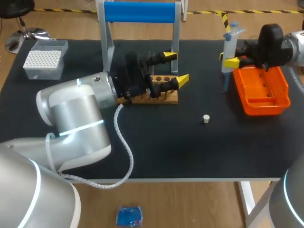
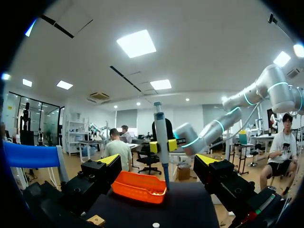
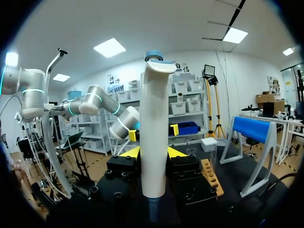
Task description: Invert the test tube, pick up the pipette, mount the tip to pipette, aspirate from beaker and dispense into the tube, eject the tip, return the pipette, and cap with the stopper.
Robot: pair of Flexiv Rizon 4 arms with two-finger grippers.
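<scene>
Pipette [image 1: 229, 45] clamped in right tool [image 1: 227, 59] beside orange tray [image 1: 266, 107], left tool [image 1: 176, 68] spread over wooden rack [image 1: 167, 99]

we're looking over the pipette [image 3: 154, 128], the tip box [image 1: 45, 59], the orange tray [image 1: 266, 107] and the wooden rack [image 1: 167, 99], and we can't make out a single letter, number or label on any of them.

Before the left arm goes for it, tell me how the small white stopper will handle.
The stopper looks tiny and probably light, so a nudge may skid it across the black table. It seems round: tipped over, it could roll.
</scene>
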